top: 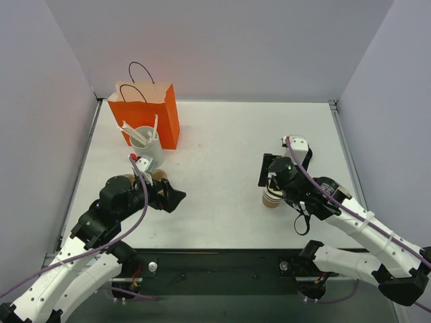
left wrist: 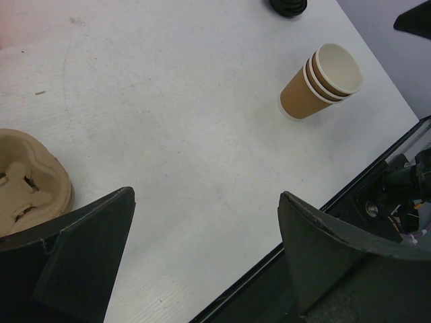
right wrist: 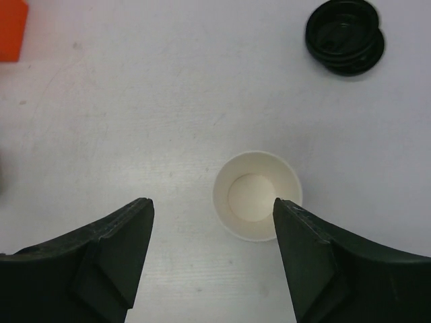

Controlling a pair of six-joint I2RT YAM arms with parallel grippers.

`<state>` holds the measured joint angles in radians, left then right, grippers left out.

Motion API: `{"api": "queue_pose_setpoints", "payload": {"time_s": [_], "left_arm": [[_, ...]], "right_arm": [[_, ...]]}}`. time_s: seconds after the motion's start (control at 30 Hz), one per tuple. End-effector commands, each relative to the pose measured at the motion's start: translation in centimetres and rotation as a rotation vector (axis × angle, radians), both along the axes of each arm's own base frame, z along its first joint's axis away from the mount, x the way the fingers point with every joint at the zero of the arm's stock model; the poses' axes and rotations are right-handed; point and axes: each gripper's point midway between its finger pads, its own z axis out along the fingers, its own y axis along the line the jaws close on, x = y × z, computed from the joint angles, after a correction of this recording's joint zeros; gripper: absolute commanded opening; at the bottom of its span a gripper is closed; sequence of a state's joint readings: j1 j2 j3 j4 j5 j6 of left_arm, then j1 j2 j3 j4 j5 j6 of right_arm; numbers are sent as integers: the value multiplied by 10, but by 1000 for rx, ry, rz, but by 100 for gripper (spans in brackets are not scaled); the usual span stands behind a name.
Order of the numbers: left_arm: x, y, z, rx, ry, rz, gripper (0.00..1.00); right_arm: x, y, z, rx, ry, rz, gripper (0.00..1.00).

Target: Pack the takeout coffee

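Observation:
No lidded cup shows, so the takeout coffee is out of view. A stack of tan paper cups (top: 271, 198) without a lid stands right of centre, also seen in the left wrist view (left wrist: 322, 82). My right gripper (top: 273, 183) hovers over it, open (right wrist: 212, 202). The top cup's white inside (right wrist: 257, 195) lies just beside the right finger, off centre between the jaws. A stack of black lids (right wrist: 345, 35) lies on the table beyond the cups. My left gripper (top: 174, 196) is open (left wrist: 207, 195) over bare table, holding nothing.
An orange paper bag (top: 145, 111) with black handles stands at the back left. In front of it is a white cup of stirrers (top: 145, 145). A tan pulp cup carrier (left wrist: 30, 178) lies by the left gripper. The table's black front rail (left wrist: 269, 269) runs nearer my base than the left fingers.

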<state>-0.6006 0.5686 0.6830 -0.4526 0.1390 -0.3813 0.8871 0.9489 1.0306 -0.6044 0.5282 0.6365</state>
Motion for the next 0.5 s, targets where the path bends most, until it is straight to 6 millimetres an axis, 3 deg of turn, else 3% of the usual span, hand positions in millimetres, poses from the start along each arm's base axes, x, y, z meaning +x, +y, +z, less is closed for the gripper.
{"api": "queue_pose_setpoints", "payload": {"time_s": [0.0, 0.1, 0.27, 0.47], "left_arm": [[1, -3, 24, -44, -58, -8, 97], [1, -3, 24, -45, -53, -9, 97], [0, -2, 25, -45, -57, -4, 97], [0, -3, 25, -47, -57, -10, 97]], "right_arm": [[18, -68, 12, -170, -2, -221, 65], [23, -90, 5, -204, 42, -277, 53], [19, -86, -32, -116, 215, -220, 40], [8, -87, -72, -84, 333, -218, 35]]}}
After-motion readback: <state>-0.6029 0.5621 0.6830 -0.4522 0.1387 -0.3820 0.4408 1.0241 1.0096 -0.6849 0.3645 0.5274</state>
